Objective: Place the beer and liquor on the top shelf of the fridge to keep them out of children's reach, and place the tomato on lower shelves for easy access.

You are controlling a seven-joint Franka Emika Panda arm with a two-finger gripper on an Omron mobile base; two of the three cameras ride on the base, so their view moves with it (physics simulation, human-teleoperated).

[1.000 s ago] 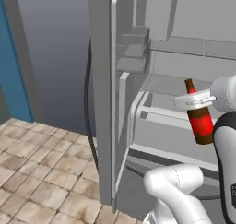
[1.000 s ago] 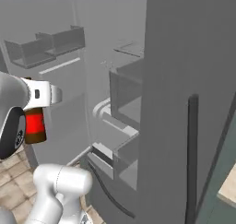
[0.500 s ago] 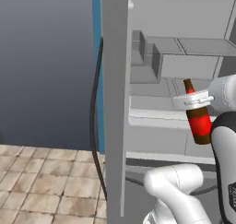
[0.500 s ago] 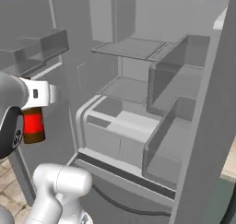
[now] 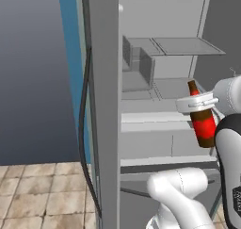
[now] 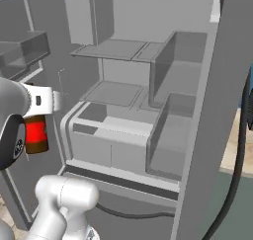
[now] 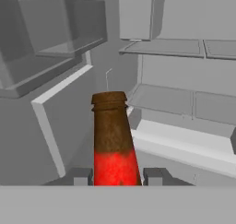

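My gripper (image 5: 195, 103) (image 6: 47, 100) (image 7: 115, 176) is shut on the beer (image 5: 202, 122) (image 6: 35, 134) (image 7: 113, 140), a slim brown bottle with a red label, held upright in front of the open fridge (image 6: 207, 135). The top shelf (image 5: 186, 45) (image 6: 111, 49) (image 7: 163, 47) lies above and beyond the bottle's cap. One of the lower shelves (image 6: 112, 92) (image 7: 161, 98) sits about level with the bottle's neck. The liquor and the tomato are out of view.
Clear door bins (image 5: 137, 65) (image 7: 60, 20) hang on the open left door, close beside the bottle. More bins (image 6: 173, 91) line the right door. Drawers (image 6: 113, 145) fill the fridge's bottom. A dark door handle (image 5: 84, 129) runs down the door edge, above the tiled floor (image 5: 37, 195).
Both base views have swung with the base, so the fridge interior now faces me more squarely and closer. The beer stays in the shut gripper at the same place in the pictures.
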